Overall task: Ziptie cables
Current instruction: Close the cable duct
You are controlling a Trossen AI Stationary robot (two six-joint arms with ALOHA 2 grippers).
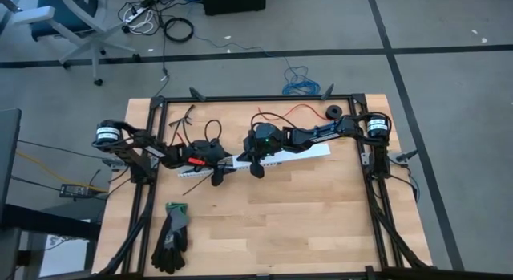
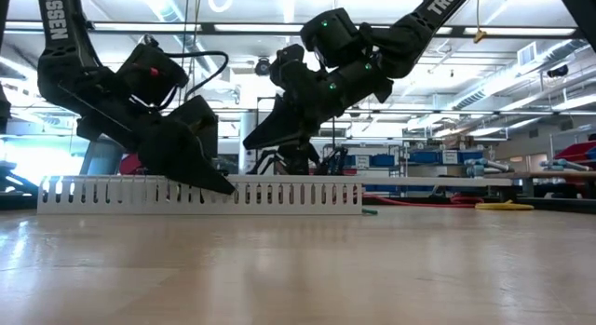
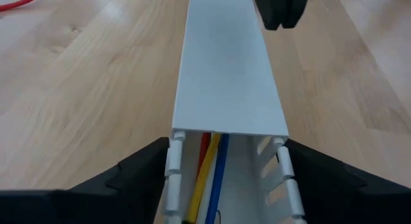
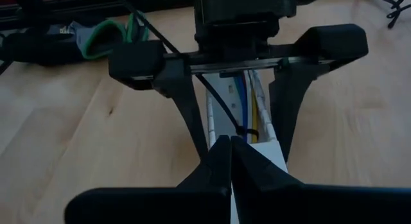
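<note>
Wooden table [image 1: 304, 216]: left gripper [image 3: 225, 185] jaws spread astride channel [image 3: 228, 76] holding cables [image 3: 212, 163]; right gripper [image 4: 230, 153] jaws clenched.

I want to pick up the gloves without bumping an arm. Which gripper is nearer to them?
Left. The left gripper is at the white channel, just up the table from the gloves. The right gripper sits farther along that channel, farther from them.

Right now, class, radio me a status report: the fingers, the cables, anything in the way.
Left gripper fingers open, straddling the white channel. Right gripper shut, above the channel's lid. Cables lying inside the channel, partly covered. Black zip tie across the channel.
</note>
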